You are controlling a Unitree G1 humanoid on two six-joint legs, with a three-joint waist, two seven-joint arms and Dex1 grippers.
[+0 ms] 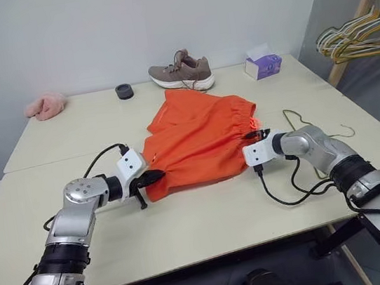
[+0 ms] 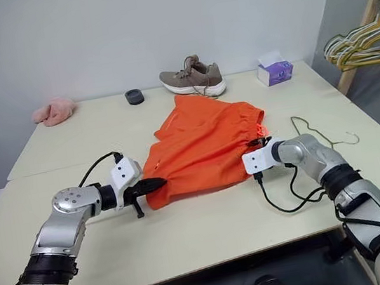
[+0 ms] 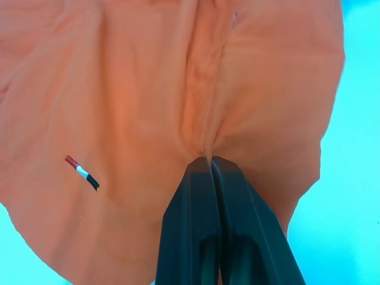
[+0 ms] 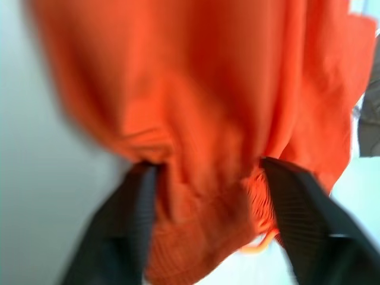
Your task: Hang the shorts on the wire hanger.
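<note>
The bright orange shorts (image 1: 200,137) lie spread on the cream table (image 1: 188,228), waistband toward the right. My left gripper (image 1: 158,176) is shut on the shorts' near left edge, and the left wrist view has its fingertips (image 3: 208,163) pinching a fold of cloth. My right gripper (image 1: 254,135) is at the gathered waistband. In the right wrist view its fingers (image 4: 279,196) stand apart with the bunched waistband between them. The thin wire hanger (image 1: 292,111) lies flat on the table just right of the right gripper, partly hidden by the arm.
A brown shoe (image 1: 182,73), a small black ring (image 1: 124,91), a pink cloth (image 1: 46,105) and a purple tissue box (image 1: 263,66) sit along the table's far edge. Bunched coloured hangers (image 1: 359,33) hang on a wooden rack at far right.
</note>
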